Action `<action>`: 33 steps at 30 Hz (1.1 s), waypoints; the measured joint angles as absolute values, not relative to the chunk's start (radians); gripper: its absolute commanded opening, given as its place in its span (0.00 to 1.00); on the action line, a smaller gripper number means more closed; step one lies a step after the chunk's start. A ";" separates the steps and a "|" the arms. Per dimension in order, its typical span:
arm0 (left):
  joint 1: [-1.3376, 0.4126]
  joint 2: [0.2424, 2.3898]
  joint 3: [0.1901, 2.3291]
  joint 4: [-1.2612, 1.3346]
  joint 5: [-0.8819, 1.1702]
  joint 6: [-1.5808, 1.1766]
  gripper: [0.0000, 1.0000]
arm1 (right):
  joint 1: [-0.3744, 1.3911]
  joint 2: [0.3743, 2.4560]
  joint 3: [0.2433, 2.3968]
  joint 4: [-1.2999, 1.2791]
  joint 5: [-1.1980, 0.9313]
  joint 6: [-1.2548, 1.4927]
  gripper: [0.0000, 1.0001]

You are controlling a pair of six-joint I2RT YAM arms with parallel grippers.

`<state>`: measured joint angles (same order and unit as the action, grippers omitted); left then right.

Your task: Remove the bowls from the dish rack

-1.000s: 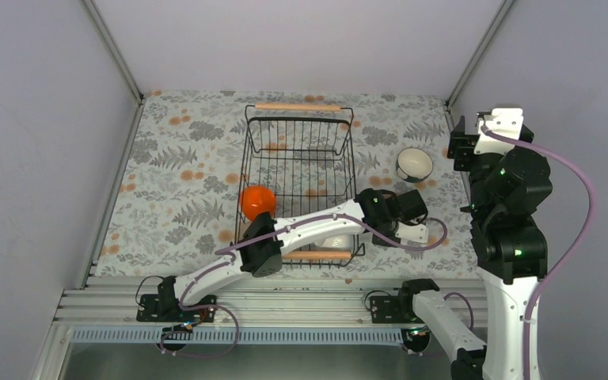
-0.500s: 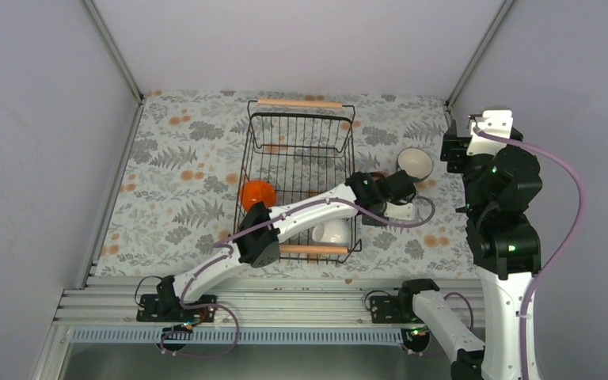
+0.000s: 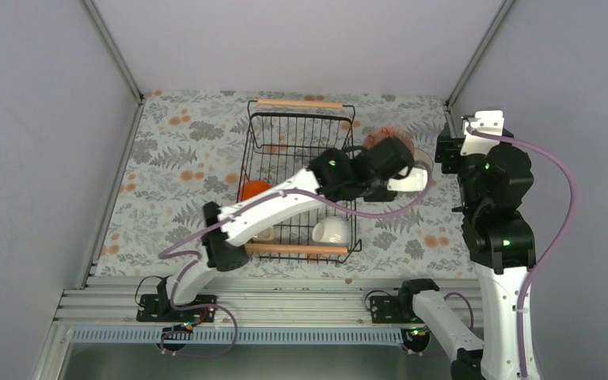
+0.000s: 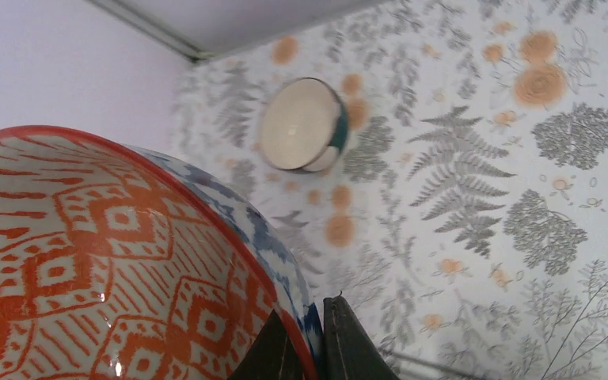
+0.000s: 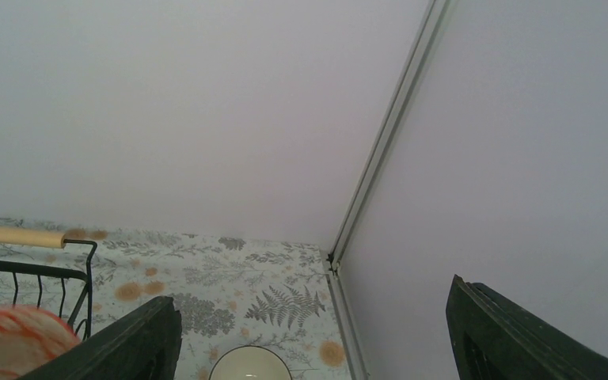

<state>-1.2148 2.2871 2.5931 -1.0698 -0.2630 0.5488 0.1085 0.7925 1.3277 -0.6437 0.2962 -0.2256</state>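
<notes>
My left gripper is shut on the rim of a bowl that is blue-and-white outside and orange-patterned inside. It hangs in the air just right of the dish rack. A teal bowl with a white interior sits on the table under and beyond it. A white bowl lies in the rack's front right corner. An orange bowl shows at the rack's left side, partly behind my left arm. My right gripper is open and holds nothing, high at the right.
The rack has wooden handles at the back and at the front. Grey walls close in the floral table at the left, back and right, and a metal post runs up the back right corner. The patterned bowl appears blurred beside the rack.
My left arm has swung from the rack's front right corner toward the back and risen, carrying the patterned bowl over toward the teal bowl. The right arm has shifted slightly left.
</notes>
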 measured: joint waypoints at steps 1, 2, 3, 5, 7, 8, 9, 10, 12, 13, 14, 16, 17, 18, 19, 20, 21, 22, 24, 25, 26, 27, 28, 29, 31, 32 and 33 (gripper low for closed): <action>-1.213 2.242 2.576 -1.067 -0.278 0.550 0.02 | 0.109 0.794 1.328 -0.644 0.295 -0.223 0.81; -1.209 2.205 2.561 -1.068 -0.289 0.550 0.02 | 0.109 0.796 1.328 -0.644 0.292 -0.219 0.81; -1.204 2.165 2.539 -1.069 -0.298 0.550 0.02 | 0.109 0.799 1.328 -0.644 0.291 -0.216 0.81; -1.181 2.089 2.484 -1.073 -0.307 0.552 0.02 | 0.109 0.804 1.328 -0.643 0.288 -0.212 0.81; -1.138 2.032 2.427 -1.081 -0.307 0.554 0.02 | 0.109 0.810 1.328 -0.644 0.282 -0.209 0.82; -1.104 2.003 2.392 -1.086 -0.306 0.557 0.02 | 0.109 0.814 1.328 -0.643 0.277 -0.208 0.82; -1.072 1.979 2.362 -1.087 -0.306 0.558 0.02 | 0.109 0.819 1.328 -0.644 0.271 -0.207 0.81; -1.029 1.951 2.320 -1.088 -0.306 0.559 0.02 | 0.109 0.825 1.328 -0.644 0.265 -0.205 0.81; -0.953 1.900 2.242 -1.086 -0.306 0.564 0.02 | 0.109 0.841 1.328 -0.644 0.247 -0.204 0.81; -0.918 1.875 2.203 -1.083 -0.307 0.568 0.02 | 0.109 0.851 1.328 -0.644 0.237 -0.204 0.81; -0.874 1.836 2.141 -1.073 -0.308 0.572 0.02 | 0.109 0.864 1.328 -0.644 0.220 -0.205 0.81; -0.805 1.756 2.014 -1.043 -0.311 0.591 0.02 | 0.109 0.889 1.328 -0.646 0.189 -0.209 0.80; -0.773 1.711 1.942 -1.023 -0.311 0.600 0.02 | 0.109 0.907 1.328 -0.649 0.165 -0.212 0.80; -0.741 1.665 1.869 -1.001 -0.311 0.614 0.02 | 0.109 0.921 1.329 -0.651 0.148 -0.213 0.80; -0.712 1.622 1.798 -0.979 -0.310 0.622 0.02 | 0.109 0.945 1.332 -0.658 0.121 -0.215 0.80; -0.678 1.577 1.723 -0.960 -0.306 0.635 0.03 | 0.109 0.966 1.335 -0.664 0.097 -0.216 0.80; -0.655 1.554 1.683 -0.957 -0.300 0.641 0.02 | 0.109 0.986 1.339 -0.670 0.077 -0.216 0.80; -0.622 1.528 1.636 -0.950 -0.285 0.645 0.02 | 0.109 1.008 1.345 -0.677 0.055 -0.217 0.80; -0.552 1.489 1.545 -0.918 -0.247 0.654 0.02 | 0.109 1.050 1.360 -0.690 0.021 -0.219 0.80; -0.516 1.472 1.503 -0.902 -0.227 0.661 0.02 | 0.109 1.071 1.369 -0.697 0.006 -0.220 0.80; -0.486 1.457 1.467 -0.887 -0.212 0.666 0.02 | 0.109 1.087 1.376 -0.700 -0.005 -0.221 0.80; -0.443 1.437 1.420 -0.869 -0.188 0.671 0.02 | 0.109 1.101 1.385 -0.708 -0.016 -0.224 0.80; -0.407 1.423 1.385 -0.855 -0.170 0.675 0.02 | 0.109 1.113 1.394 -0.715 -0.025 -0.226 0.80; -0.375 1.412 1.354 -0.850 -0.157 0.678 0.02 | 0.109 1.125 1.405 -0.723 -0.035 -0.228 0.80; -0.292 1.392 1.291 -0.822 -0.105 0.691 0.02 | 0.109 1.148 1.430 -0.735 -0.057 -0.235 0.81; -0.265 1.388 1.270 -0.810 -0.088 0.697 0.02 | 0.109 1.159 1.443 -0.739 -0.068 -0.237 0.81; -0.232 1.385 1.245 -0.799 -0.063 0.701 0.03 | 0.110 1.172 1.459 -0.748 -0.079 -0.240 0.81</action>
